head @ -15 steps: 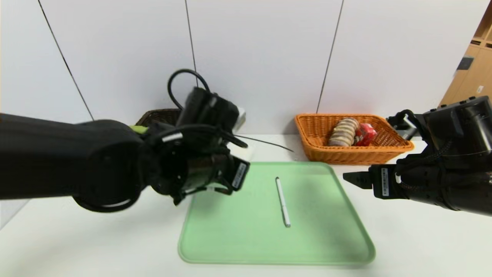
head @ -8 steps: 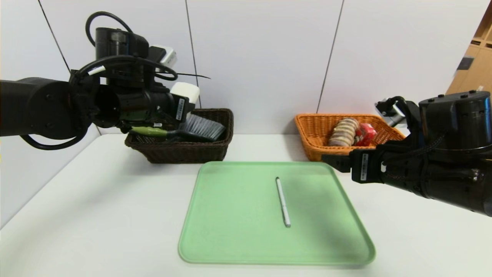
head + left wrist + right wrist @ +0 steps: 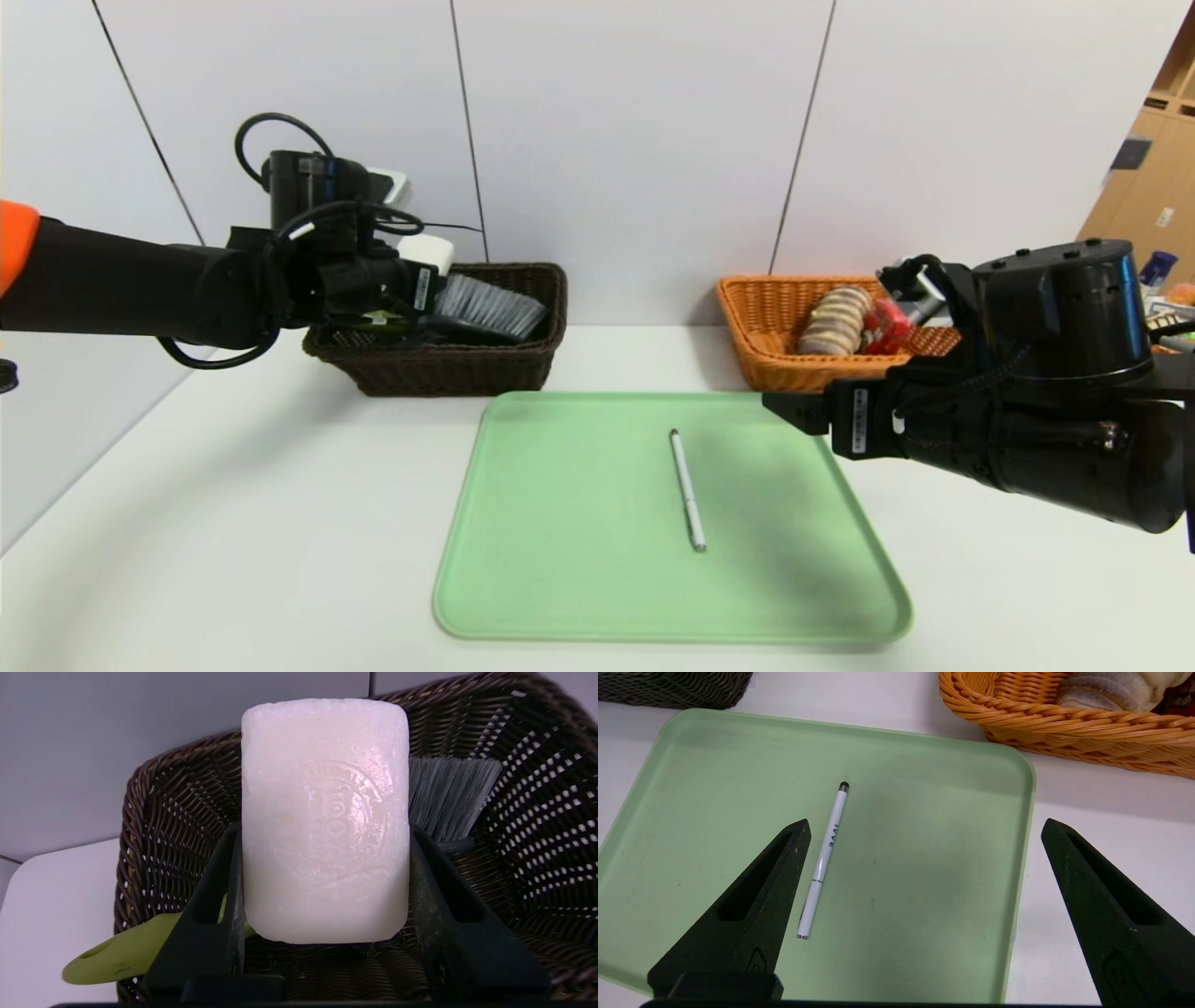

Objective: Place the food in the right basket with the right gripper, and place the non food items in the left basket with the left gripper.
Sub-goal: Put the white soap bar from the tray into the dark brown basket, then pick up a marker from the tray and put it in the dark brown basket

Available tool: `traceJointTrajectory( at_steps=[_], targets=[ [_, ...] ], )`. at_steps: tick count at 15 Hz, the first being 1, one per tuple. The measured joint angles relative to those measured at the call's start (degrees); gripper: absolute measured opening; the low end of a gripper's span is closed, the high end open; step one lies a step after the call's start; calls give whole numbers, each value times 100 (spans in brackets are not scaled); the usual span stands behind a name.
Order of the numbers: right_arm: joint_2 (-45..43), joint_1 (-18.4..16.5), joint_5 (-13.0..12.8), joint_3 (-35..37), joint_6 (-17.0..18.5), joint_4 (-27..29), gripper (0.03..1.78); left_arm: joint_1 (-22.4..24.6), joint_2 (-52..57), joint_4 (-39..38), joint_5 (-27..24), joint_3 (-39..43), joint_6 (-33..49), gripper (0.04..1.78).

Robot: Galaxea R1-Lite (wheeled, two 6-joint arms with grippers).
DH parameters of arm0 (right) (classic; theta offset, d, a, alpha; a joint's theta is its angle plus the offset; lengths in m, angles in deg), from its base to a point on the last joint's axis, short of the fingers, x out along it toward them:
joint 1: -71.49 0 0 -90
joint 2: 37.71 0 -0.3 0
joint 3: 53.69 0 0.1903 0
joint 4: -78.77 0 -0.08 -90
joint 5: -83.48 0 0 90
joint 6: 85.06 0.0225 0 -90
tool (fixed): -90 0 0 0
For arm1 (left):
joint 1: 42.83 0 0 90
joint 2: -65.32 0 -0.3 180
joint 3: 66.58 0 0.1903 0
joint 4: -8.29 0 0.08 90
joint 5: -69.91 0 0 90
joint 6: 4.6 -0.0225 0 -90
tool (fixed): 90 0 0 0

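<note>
1. Two pincers are mine. My left gripper (image 3: 325, 868) hangs over the dark brown, nearly black woven wicker basket (image 3: 448, 364), and its two black fingers (image 3: 219, 905) are pressed against the sides of a white, rounded soap-like block (image 3: 325, 816) with a round stamp on its face; I am pinching that block.
2. Below the block, inside the same dark basket, lies a brush with grey bristles (image 3: 446, 795), and its green handle (image 3: 121, 952) sticks out over the basket's rim.
3. My right gripper (image 3: 924, 896) hangs with its pointed black fingers (image 3: 752, 905) spread wide apart and nothing between them, over the right edge of a pale green rectangular tray (image 3: 579, 579) with rounded corners.
4. Beneath that spread pincer, near one finger, a thin white pen (image 3: 824, 858) with a dark tip lies flat on the tray, touching neither finger.
5. Beyond my right pincer stands the orange-tan woven wicker basket (image 3: 775, 355) with its flared rim. In it lie a clear-wrapped roll of round brown biscuits (image 3: 834, 320) and, just beside the roll, a small red carton (image 3: 887, 325).
6. Both baskets and the tray rest on a white table (image 3: 233, 523).
</note>
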Motion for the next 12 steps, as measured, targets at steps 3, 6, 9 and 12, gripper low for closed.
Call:
traceJointTrajectory(
  at_steps=[3, 6, 9, 12],
  targets=[
    [23, -2, 0, 11, 13, 0, 171, 167, -262, 28, 9, -111, -1, 99],
    [30, -2, 1, 13, 9, 0, 171, 241, -389, -7, 34, -144, 7, 124],
    [33, -2, 1, 13, 5, 1, 171, 258, -427, -73, 37, -138, 33, 139],
    [30, 0, 1, 13, -17, 4, 171, 250, -207, 12, 20, -246, 30, 148]
  ],
)
